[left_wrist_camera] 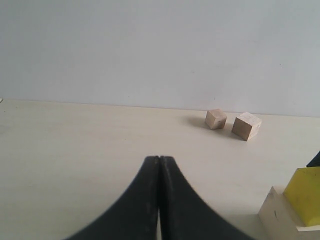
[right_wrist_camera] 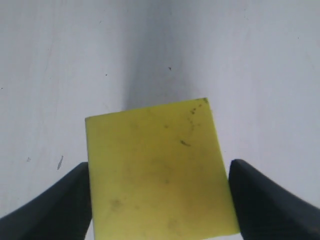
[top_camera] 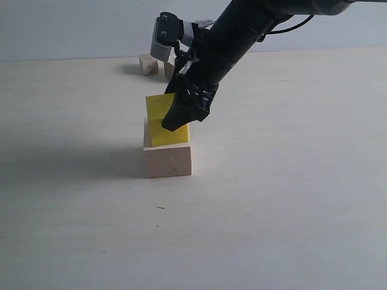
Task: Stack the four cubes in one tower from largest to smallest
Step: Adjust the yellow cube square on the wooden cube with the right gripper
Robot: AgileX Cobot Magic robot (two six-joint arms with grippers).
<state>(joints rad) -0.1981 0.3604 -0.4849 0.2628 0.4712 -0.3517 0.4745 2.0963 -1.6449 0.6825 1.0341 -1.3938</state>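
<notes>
The large pale wood cube (top_camera: 168,160) stands on the table with the bright yellow cube (top_camera: 156,118) on top of it, sitting slightly askew. My right gripper (top_camera: 178,119) reaches down over the yellow cube (right_wrist_camera: 155,165). It is open (right_wrist_camera: 160,200), its fingers spread wide on either side, with a thin gap on one side. Two smaller pale wood cubes (left_wrist_camera: 215,119) (left_wrist_camera: 246,126) sit side by side at the back near the wall. My left gripper (left_wrist_camera: 159,159) is shut and empty, high over the table, with the stack's large cube (left_wrist_camera: 277,220) off to its side.
The pale table (top_camera: 290,181) runs back to a plain white wall. The right arm (top_camera: 242,30) leans in from the upper right, partly hiding one small cube (top_camera: 169,67) beside the other (top_camera: 148,64).
</notes>
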